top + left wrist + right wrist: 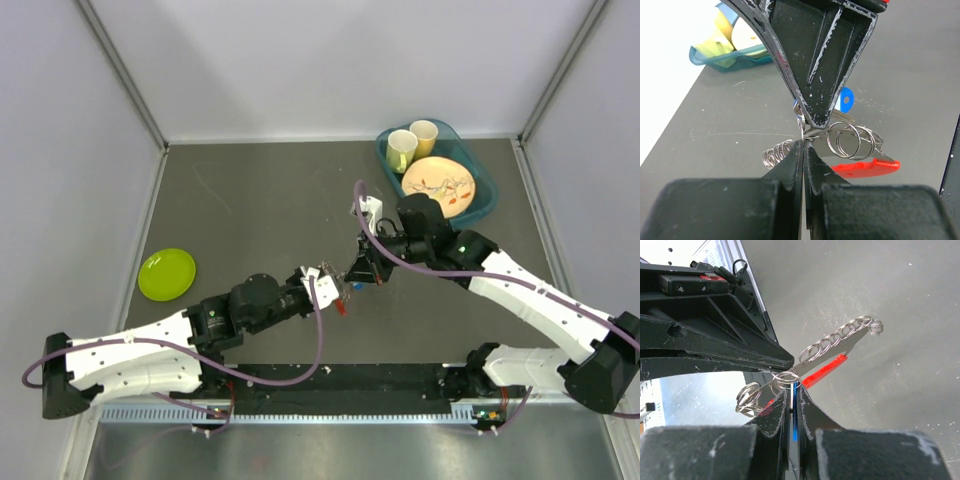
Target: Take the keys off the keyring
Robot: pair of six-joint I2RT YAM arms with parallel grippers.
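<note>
The two arms meet over the middle of the dark counter [250,200], tip against tip. The left gripper [803,144] has its jaws closed, and they pinch the thin wire of the keyring [850,142] at its very point. The right gripper [815,123] comes from 2 o'clock. Its jaws are closed too, on the same wire, just beside the left tips. In the right wrist view a narrow blue strip shows in the slit between these jaws. I cannot tell whether they also clamp the blue key [845,98].

The keyring is no longer a tidy loop - it is pulled out into a loose spiral, and its coils spread to both sides of the pinch. The red key [866,168] hangs close under the coils, at about 4 o'clock from the tips in the left wrist view. The round head of the blue key peeks out at 1 o'clock, partly behind the right finger.

Well apart, at 9 o'clock on the counter, lies a green plate [167,273]. At 1 o'clock stands a teal basin [487,205] - inside it are two yellowish cups [402,150] and a patterned plate [448,185].
</note>
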